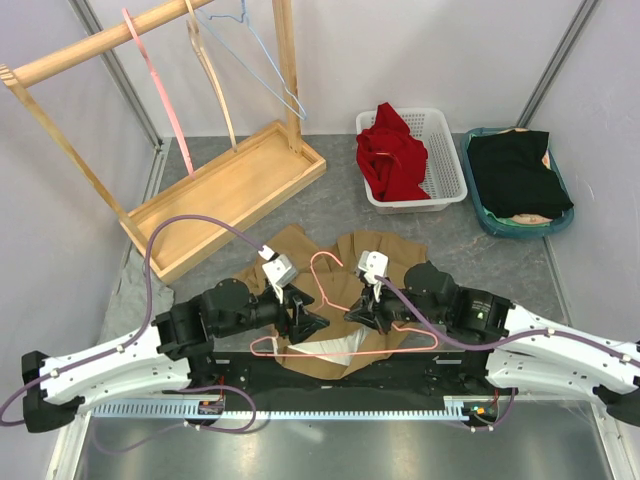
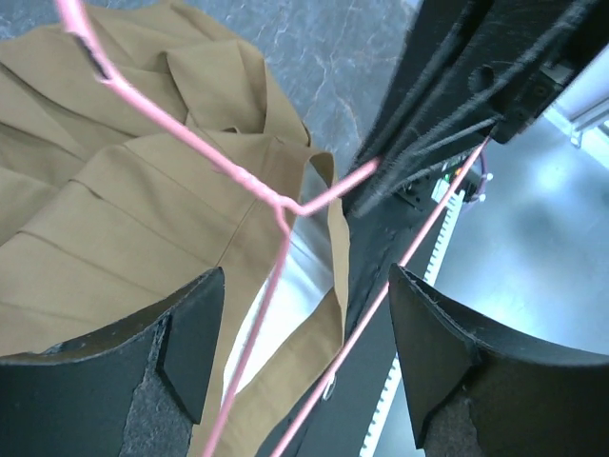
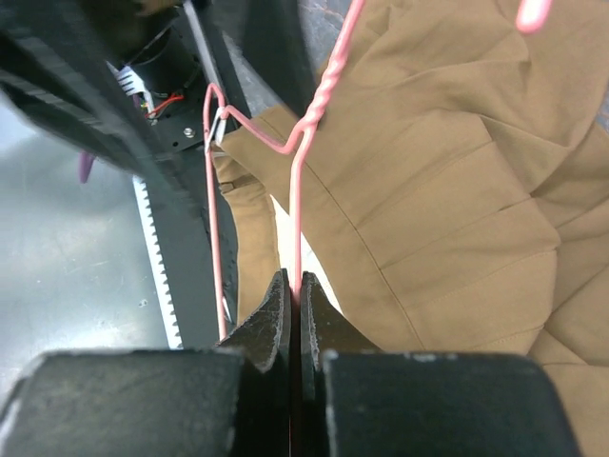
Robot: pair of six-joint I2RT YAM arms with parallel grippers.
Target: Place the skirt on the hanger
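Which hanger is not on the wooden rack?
The thin pink wire hanger over the tan skirt, pinched by the right hand; the thick pink hanger, wooden hanger and blue wire hanger hang from the wooden rail.

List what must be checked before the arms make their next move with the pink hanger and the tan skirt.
1. Hold of the right gripper on the hanger: ok, its jaws are shut on the pink wire.
2. The left gripper is free to take a new grasp: ok, its jaws are open and the wire runs between them ungripped.
3. The skirt is within reach of both arms: ok, it lies under and between the two grippers.
4. The skirt is hung on the hanger: not ok, the hanger is held in the air above the cloth.
5. The waist opening is lined up with the hanger's arm: cannot tell, folds hide it.
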